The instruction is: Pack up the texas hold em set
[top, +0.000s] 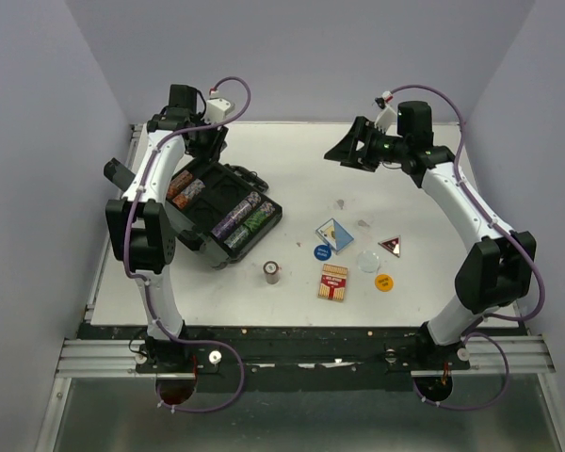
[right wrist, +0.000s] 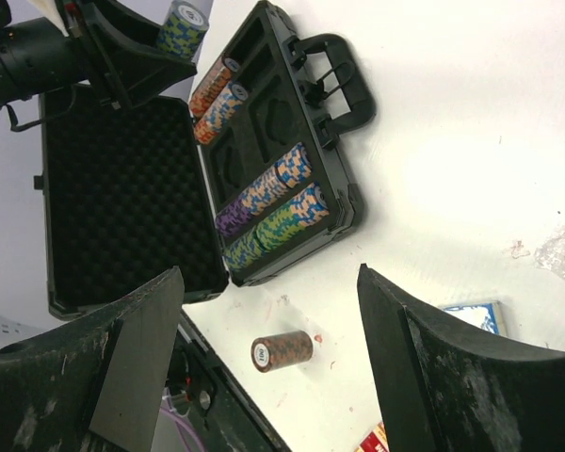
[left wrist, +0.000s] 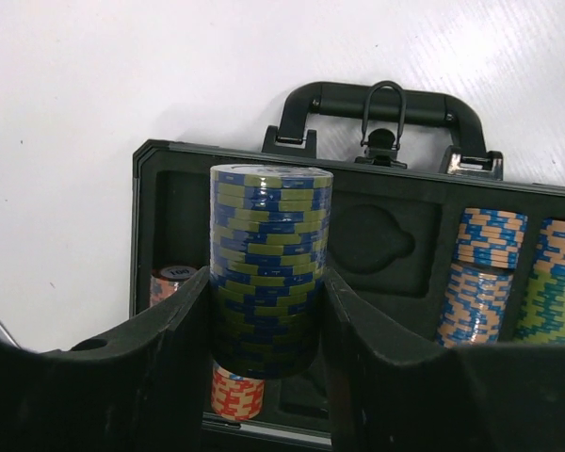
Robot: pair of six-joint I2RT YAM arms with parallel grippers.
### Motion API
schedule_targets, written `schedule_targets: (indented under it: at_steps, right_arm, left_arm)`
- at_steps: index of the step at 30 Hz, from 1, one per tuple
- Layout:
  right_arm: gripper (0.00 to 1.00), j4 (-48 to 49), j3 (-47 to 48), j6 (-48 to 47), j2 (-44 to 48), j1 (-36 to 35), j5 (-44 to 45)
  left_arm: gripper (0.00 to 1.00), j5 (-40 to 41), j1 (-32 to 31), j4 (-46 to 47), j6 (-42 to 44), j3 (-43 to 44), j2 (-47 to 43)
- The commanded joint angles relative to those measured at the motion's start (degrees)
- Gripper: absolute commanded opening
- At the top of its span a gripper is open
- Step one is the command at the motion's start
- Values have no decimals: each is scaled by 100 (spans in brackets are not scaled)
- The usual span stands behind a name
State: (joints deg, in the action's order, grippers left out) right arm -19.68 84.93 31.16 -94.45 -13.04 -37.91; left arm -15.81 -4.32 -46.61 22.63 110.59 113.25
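Gripper: the left gripper [left wrist: 268, 315] clamps a blue-and-olive stack [left wrist: 270, 226] between its black fingers [left wrist: 151, 377].
Stack: tilted, over the open case [left wrist: 146, 226].
Case: black, on the white bench [left wrist: 75, 113], handle [left wrist: 377, 99] on its far edge.
Slots: orange-and-blue rows [left wrist: 485, 273] and a green row [left wrist: 557, 287] at the case's right end; orange chips [left wrist: 237, 394] under the held stack; a brown stack [left wrist: 169, 282] at its left end.

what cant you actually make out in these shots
- Top view: the blue-and-olive chip stack in the left gripper is hidden under the left arm.
- Left wrist view: the case slot below that stack is covered by stack and fingers.
- Right wrist view: the blue card deck sits partly behind a finger of the right gripper; the red card deck is cut by the bottom edge.
- Top view: blue button and orange button print too small.
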Motion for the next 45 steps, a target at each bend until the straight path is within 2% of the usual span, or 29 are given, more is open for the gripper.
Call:
schedule_targets:
  at_steps: [1,45]
  right_arm:
    - [82,-150,-90,-215,208,21,240]
    - [82,-141,-328,-286,243,29,302]
  left_arm:
    - [0,183,124,214,92,270,144]
    - [0,588,282,618,-532,-274,892]
